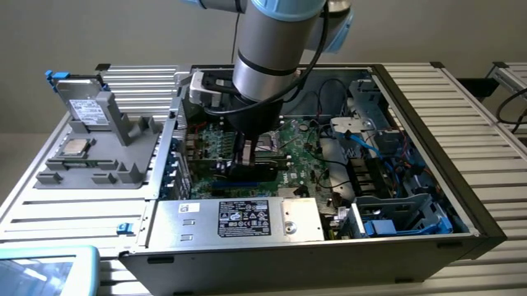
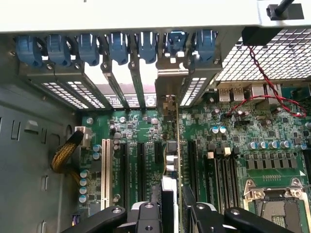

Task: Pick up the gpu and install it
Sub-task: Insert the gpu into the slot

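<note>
The gpu point(image 2: 171, 145) stands on edge between my fingers, seen edge-on as a thin green card. Its silver end bracket point(image 2: 171, 80) meets a rear slot opening of the case. My gripper point(image 2: 170, 206) is shut on the card, with one black finger point(image 2: 148, 213) on each side. In the exterior view the gripper point(image 1: 247, 161) reaches down inside the open computer case, and the gpu's black cooler point(image 1: 222, 168) sits low over the green motherboard point(image 1: 305, 142). Whether the card's lower edge sits fully in the slot is hidden.
A row of blue retention clips point(image 2: 116, 46) lines the rear slots. The processor socket point(image 2: 274, 206) and a red cable point(image 2: 262, 92) lie beside the card. A silver labelled power supply point(image 1: 247, 219) fills the case front, with a blue drive cage point(image 1: 395, 216) beside it. A grey fixture holding a drive point(image 1: 91, 111) stands outside at the exterior view's left.
</note>
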Motion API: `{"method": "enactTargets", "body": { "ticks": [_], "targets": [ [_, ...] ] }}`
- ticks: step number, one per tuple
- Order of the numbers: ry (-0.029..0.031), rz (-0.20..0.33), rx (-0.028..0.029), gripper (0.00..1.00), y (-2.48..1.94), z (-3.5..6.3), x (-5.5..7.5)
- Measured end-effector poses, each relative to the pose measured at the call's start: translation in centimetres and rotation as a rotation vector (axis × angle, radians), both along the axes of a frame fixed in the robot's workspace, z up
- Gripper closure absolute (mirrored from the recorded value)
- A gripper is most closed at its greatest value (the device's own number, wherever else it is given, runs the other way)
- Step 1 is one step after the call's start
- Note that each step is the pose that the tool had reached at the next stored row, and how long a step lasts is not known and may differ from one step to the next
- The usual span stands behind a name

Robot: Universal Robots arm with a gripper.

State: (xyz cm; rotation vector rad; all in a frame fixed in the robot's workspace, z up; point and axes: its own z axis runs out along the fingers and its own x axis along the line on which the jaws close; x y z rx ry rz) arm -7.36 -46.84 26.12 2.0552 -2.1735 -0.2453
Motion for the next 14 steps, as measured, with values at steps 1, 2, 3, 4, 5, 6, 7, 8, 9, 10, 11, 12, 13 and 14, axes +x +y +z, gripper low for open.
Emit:
{"method": "enactTargets", "body": {
  "ticks": [1,2,3,4,5,6,7,8,9,10,11,12,13,14],
  "targets": [
    [0.0009,0.0,0.0002,0.72,0.0,-0.01,0.0],
    [0.0009,0.0,0.0004,0.72,-0.01,-0.02,0.01],
    [0.001,0.0,0.0004,0.72,-0.01,-0.02,0.0],
    [0.001,0.0,0.0003,0.72,-0.04,-0.02,0.0],
    [0.001,0.0,0.0004,0.72,-0.1,-0.02,-0.01],
    [0.001,0.0,0.0003,0.72,-0.21,-0.02,-0.04],
    [0.001,0.0,0.0004,0.72,-0.3,-0.03,-0.07],
    [0.001,0.0,0.0007,0.72,-0.33,-0.05,-0.1],
    [0.001,0.0,0.0006,0.72,-0.33,-0.04,-0.11],
    [0.0011,0.0,0.0005,0.72,-0.33,-0.05,-0.12],
    [0.0014,-0.005,0.0004,0.72,-0.22,-0.09,-0.14],
    [0.0021,-0.009,0.0005,0.72,0.07,-0.17,-0.13],
    [0.0021,-0.01,0.0005,0.72,0.06,-0.21,-0.29],
    [0.002,-0.01,0.0006,0.72,0.03,-0.23,-0.38]
  ]
}}
